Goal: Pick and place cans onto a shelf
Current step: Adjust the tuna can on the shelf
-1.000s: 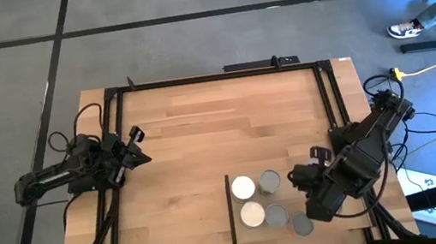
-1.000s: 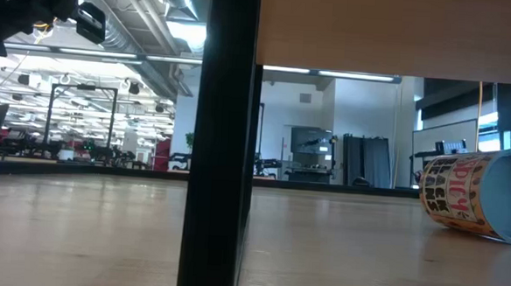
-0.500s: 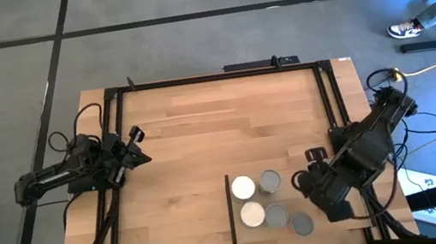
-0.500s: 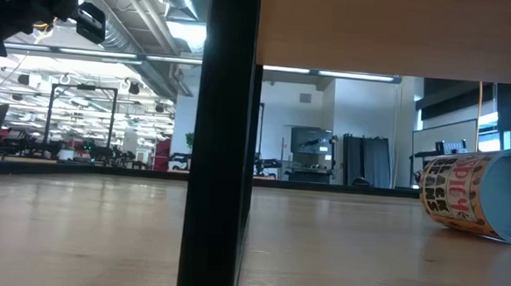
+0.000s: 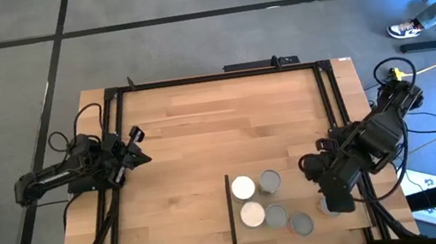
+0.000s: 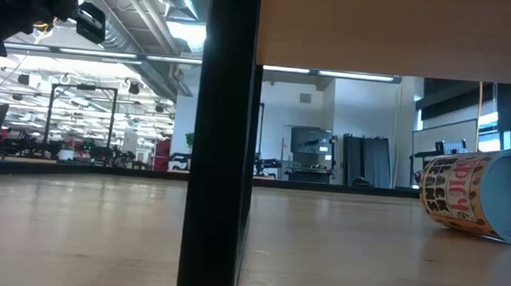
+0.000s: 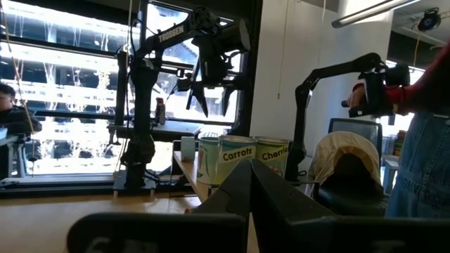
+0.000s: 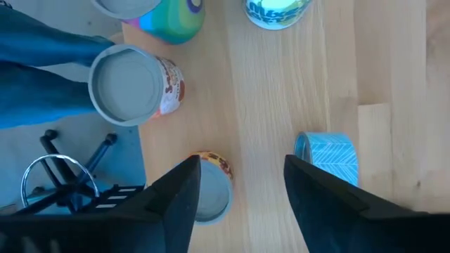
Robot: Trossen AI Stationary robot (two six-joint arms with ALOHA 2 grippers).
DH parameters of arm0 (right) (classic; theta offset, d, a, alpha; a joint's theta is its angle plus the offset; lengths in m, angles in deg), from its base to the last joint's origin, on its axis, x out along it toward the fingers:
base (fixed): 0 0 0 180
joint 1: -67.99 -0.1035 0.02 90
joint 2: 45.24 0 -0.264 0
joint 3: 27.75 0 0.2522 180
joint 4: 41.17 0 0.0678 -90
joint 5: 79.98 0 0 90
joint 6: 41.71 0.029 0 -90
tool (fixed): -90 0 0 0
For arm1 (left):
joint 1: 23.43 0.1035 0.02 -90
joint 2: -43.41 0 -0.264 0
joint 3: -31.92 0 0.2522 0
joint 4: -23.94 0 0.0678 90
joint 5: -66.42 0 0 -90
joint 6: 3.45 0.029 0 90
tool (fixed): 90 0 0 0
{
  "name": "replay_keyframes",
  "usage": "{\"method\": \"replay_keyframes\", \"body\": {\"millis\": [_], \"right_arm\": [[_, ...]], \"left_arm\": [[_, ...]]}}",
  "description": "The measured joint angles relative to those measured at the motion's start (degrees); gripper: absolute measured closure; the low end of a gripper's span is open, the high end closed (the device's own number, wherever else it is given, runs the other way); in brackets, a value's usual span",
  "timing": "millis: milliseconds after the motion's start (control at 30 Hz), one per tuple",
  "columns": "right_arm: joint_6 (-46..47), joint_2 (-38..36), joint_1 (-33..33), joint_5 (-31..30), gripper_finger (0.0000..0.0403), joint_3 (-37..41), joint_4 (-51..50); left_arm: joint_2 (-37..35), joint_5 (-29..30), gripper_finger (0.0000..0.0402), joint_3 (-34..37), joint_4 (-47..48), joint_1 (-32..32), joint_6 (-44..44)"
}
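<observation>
At the table's near right, the right gripper (image 5: 323,177) is hovering with fingers spread wide, holding nothing — five cans (image 5: 243,188) are standing on the shelf (image 5: 319,221) just left of it — while the left gripper (image 5: 137,148), fingers pressed together, is waiting at the left edge

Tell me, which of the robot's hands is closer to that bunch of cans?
The right. The right hand hangs open just beside the cans, toward the table's right edge. The left hand is shut and sits far off, across the table at its left side.
</observation>
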Motion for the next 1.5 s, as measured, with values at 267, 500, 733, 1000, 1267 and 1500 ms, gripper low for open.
{"method": "replay_keyframes", "body": {"millis": [267,500,733,1000,1267,1500], "right_arm": [[-0.02,0.32,0.0,0.02,0.0195,0.0,0.0],[-0.09,0.32,0.0,0.0,0.0195,-0.02,2.69],[-0.22,0.32,0.0,-0.04,0.0195,-0.04,6.39],[-0.34,0.32,0.0,-0.22,0.0195,-0.04,6.47],[-15.08,0.32,0.0,-0.19,0.0195,-0.04,6.43],[-13.66,0.32,0.0,-0.17,0.0195,-0.04,5.45]], "left_arm": [[0.0,0.02,0.0401,0.0,-0.02,0.0,0.0],[-0.02,0.02,0.0401,0.0,-0.02,0.0,0.02],[0.0,0.04,0.0401,0.0,0.0,0.0,0.02],[-0.01,0.04,0.0401,0.0,-0.01,0.0,0.02],[0.0,0.04,0.0401,0.01,-0.02,0.0,0.02],[0.0,0.04,0.0401,0.0,-0.02,0.0,0.02]]}}
